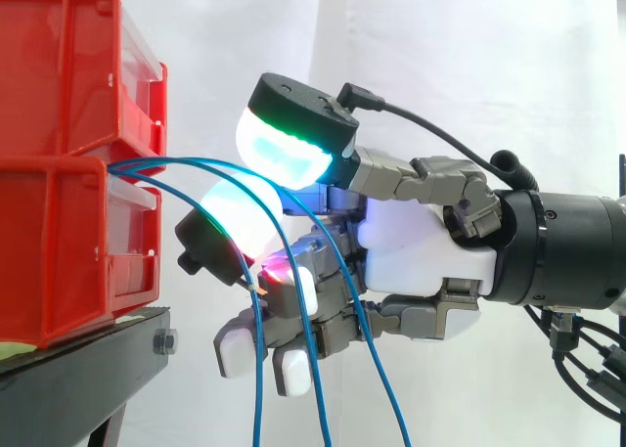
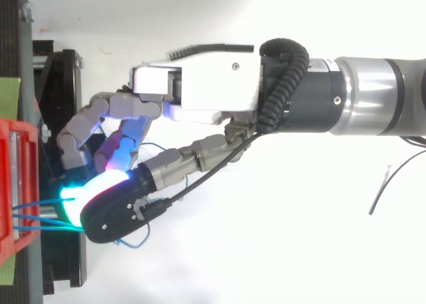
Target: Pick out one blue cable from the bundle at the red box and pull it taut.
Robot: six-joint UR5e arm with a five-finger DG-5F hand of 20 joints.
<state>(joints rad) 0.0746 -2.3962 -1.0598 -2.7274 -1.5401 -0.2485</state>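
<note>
The hand (image 1: pixel 421 242) has its fingers curled among the blue cables (image 1: pixel 186 161), which leave the red box (image 1: pixel 68 251) and droop below it. One blue cable (image 1: pixel 256 369) runs by the two big glowing pads. Neighbouring strands cross the same fingers, so a pull could drag several, or the thin cable could slip free.

Showing red on bins (image 1: pixel 59 95), black on stand (image 1: pixel 78 379), blue on cables (image 1: pixel 256 388), white on curtain (image 1: pixel 469 56); showing white and grey on robot hand (image 1: pixel 421 242), with pads (image 1: pixel 279 149) glowing cyan-green, white and magenta.
</note>
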